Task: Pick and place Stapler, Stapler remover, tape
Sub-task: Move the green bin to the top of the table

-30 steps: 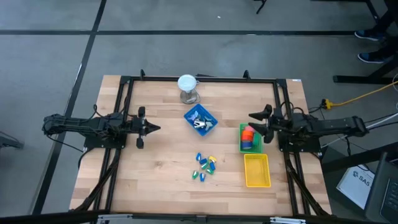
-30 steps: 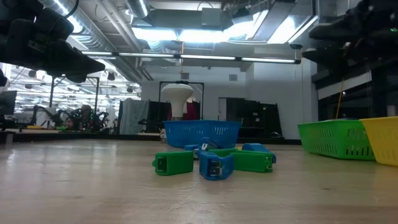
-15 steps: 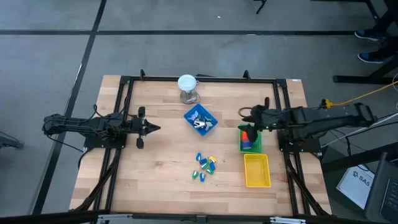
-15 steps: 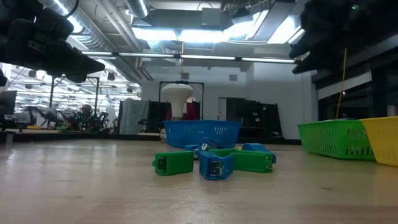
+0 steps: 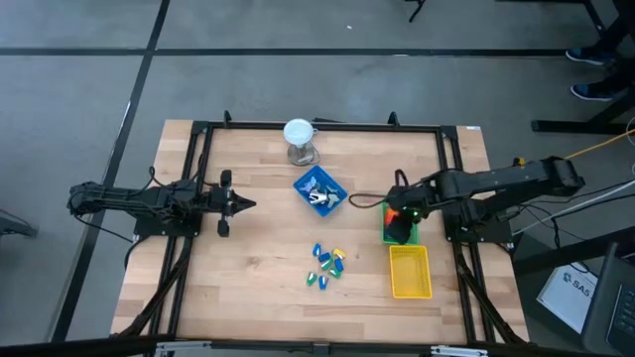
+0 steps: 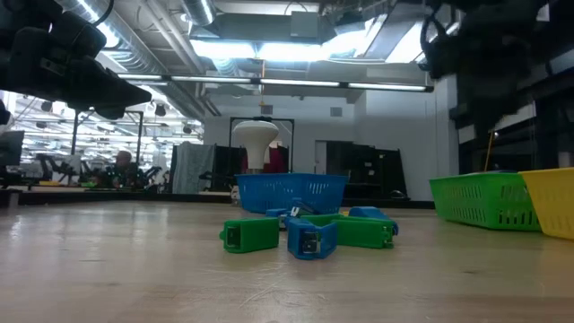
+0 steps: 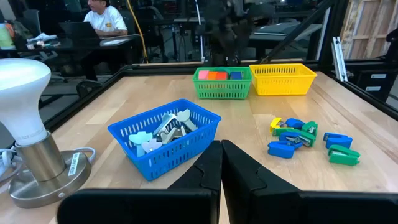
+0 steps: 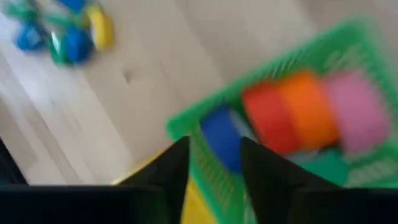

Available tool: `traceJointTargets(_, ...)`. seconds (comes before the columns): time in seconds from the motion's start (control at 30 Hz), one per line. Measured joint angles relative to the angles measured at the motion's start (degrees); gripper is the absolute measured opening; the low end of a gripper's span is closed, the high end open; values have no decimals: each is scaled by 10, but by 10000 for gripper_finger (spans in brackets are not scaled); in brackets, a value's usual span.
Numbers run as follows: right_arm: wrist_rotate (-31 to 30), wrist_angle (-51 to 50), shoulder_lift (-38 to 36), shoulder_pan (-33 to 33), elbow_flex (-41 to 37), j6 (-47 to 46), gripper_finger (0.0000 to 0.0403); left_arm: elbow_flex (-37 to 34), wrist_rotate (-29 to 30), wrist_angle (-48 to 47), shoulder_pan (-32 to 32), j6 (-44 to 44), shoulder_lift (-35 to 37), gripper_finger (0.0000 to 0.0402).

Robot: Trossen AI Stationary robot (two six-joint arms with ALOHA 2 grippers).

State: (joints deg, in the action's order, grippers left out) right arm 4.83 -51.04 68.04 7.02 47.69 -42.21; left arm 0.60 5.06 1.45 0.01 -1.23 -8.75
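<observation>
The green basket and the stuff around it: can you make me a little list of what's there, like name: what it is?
green basket: holds red, orange, pink and blue chunky pieces
yellow basket: right beside the green one
blue basket: grey metal claws inside
loose pile: small green, blue, yellow pieces on the table
right gripper: over the green basket
left gripper: waiting at the left side, fingers shut

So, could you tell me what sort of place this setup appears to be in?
Probably a robotics lab or open workshop hall. Exposed ducts and strip lights run across a high ceiling, a person sits at a desk beyond the wooden table, and the table itself is ringed by a black metal frame.
</observation>
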Motion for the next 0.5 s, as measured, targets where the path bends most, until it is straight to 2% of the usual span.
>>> traceJointTargets(0.1,51,-1,24,11,-11,-10,68,0,0,0,0,0,0,1)
traceJointTargets(0.2,75,10,45,26,-12,-8,13,0,0,0,0,0,0,1)
traceJointTargets(0.5,38,-3,88,44,-12,-4,5,0,0,0,0,0,0,1)
